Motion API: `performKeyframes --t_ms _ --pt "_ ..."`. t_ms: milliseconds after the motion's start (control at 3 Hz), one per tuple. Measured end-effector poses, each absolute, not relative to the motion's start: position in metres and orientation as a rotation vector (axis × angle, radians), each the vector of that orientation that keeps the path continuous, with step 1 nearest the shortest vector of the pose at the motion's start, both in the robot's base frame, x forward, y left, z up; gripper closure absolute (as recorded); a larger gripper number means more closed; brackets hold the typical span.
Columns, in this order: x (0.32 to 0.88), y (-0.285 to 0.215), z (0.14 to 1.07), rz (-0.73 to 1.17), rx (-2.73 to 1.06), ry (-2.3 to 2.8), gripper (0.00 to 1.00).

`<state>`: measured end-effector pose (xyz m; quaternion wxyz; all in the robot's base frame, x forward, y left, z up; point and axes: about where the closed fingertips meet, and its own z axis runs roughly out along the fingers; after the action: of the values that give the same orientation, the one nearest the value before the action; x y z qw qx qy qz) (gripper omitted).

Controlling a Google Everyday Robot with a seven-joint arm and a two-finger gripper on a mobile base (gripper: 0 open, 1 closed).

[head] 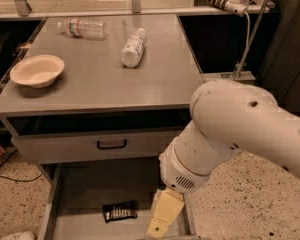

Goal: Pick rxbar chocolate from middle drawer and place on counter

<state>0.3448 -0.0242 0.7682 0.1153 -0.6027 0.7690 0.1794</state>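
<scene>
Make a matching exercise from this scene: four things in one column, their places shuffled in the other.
Things:
1. rxbar chocolate
2. bowl
3. clear bottle
4. gripper

Places:
A. low over the right side of the middle drawer
B. at the back of the counter, lying on its side
C. flat on the middle drawer floor
D. upright near the counter's left edge

Pairs: 1-C, 2-D, 3-B, 4-A.
</scene>
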Motion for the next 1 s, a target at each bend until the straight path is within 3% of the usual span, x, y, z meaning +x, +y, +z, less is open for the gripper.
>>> performKeyframes --t_ms 667,1000 --pt "0.352 -0.02 0.753 0.55 -1.725 2.242 0.0" --pt "0.371 -0.006 0.702 0.59 -1.68 2.243 0.0"
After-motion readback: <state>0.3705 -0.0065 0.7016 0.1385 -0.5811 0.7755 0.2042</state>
